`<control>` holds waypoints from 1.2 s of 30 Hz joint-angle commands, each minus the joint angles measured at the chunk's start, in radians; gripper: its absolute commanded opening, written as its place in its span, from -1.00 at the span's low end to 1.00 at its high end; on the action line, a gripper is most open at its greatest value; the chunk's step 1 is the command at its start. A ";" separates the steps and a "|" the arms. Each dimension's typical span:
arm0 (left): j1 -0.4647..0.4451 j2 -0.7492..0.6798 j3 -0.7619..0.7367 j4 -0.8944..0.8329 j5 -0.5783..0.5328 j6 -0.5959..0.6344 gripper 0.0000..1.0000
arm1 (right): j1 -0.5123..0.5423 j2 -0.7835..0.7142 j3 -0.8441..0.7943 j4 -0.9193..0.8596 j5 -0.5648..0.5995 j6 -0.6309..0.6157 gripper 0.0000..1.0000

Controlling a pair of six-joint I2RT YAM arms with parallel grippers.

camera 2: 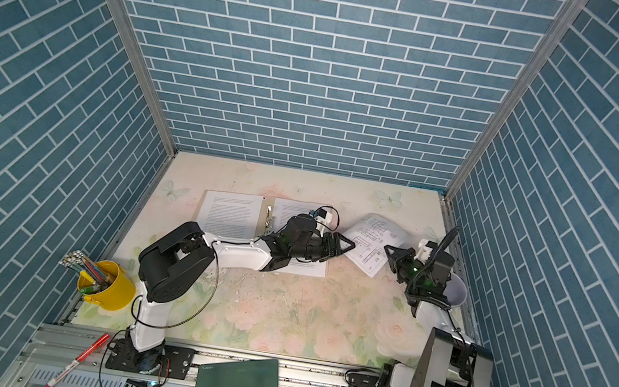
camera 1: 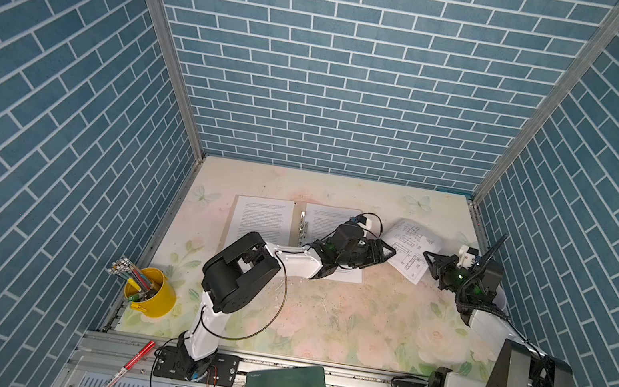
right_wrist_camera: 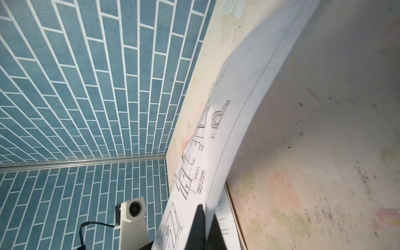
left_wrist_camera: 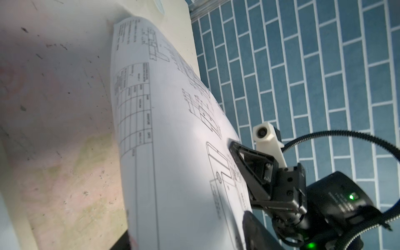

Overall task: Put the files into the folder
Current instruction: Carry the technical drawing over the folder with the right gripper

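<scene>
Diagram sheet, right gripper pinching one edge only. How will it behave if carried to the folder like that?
Likely floppy: the diagram sheet arches with only the right gripper shut on its edge. One thin sheet, so probably light and apt to flutter when moved. Its free end could drag and catch on the folder; the left gripper is open, giving no support.

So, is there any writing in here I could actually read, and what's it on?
Nothing reads clearly.
Left text sheet, right text sheet, on the open folder: print too small.
Diagram sheet: labels blurred.
Green case: pale mark, illegible.
Red marker: print too small.
</scene>
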 commanded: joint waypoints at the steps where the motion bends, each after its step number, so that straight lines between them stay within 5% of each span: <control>1: 0.013 -0.051 -0.030 -0.076 0.001 0.073 0.58 | 0.026 -0.068 0.105 -0.133 0.044 -0.062 -1.00; 5: 0.033 -0.126 -0.043 -0.248 -0.054 0.171 0.98 | 0.048 -0.126 0.222 -0.288 0.075 -0.108 -1.00; 16: 0.100 -0.367 -0.146 -0.542 -0.262 0.365 0.99 | 0.236 -0.065 0.487 -0.470 0.200 -0.171 -1.00; 24: 0.201 -0.562 -0.325 -0.564 -0.360 0.385 0.99 | 0.456 0.166 0.695 -0.509 0.276 -0.206 -1.00; 31: 0.336 -0.750 -0.466 -0.610 -0.390 0.403 0.99 | 0.663 0.471 1.043 -0.584 0.233 -0.228 -1.00; 36: 0.399 -0.824 -0.503 -0.664 -0.388 0.412 0.99 | 0.689 0.528 1.191 -0.598 0.206 -0.226 -1.00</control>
